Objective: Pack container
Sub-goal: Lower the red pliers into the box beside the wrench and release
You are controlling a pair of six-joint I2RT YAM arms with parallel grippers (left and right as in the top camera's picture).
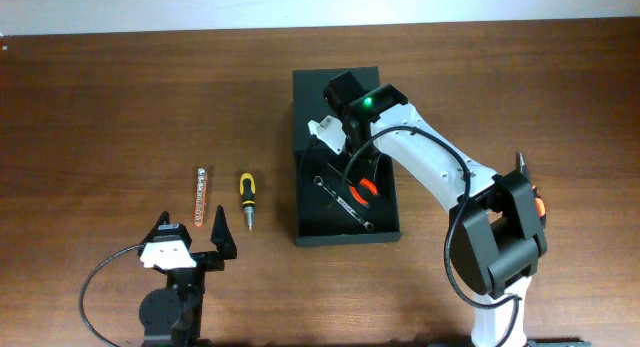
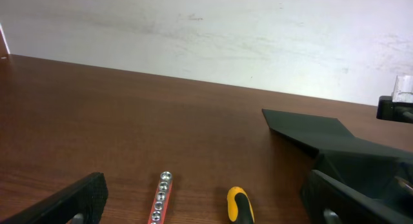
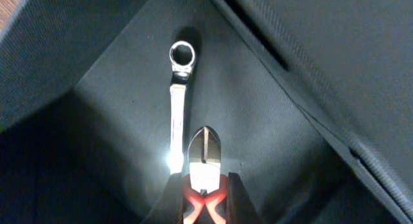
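Note:
The black container (image 1: 308, 225) lies open mid-table, its flat lid (image 1: 318, 87) folded back; it also shows in the left wrist view (image 2: 361, 161). Inside lie a silver wrench (image 1: 338, 200) (image 3: 175, 108) and red-handled pliers (image 1: 367, 192) (image 3: 204, 150). My right gripper (image 3: 206, 185) (image 1: 352, 177) reaches down into the box, its fingers closed against the pliers' red handles, with the nose just over the wrench and box floor. My left gripper (image 1: 193, 229) (image 2: 203, 210) is open and empty near the front edge.
A red socket rail (image 1: 200, 197) (image 2: 160, 198) and a yellow-and-black screwdriver (image 1: 246, 199) (image 2: 239, 206) lie side by side on the wooden table just ahead of the left gripper, left of the container. A pale wall stands behind the table.

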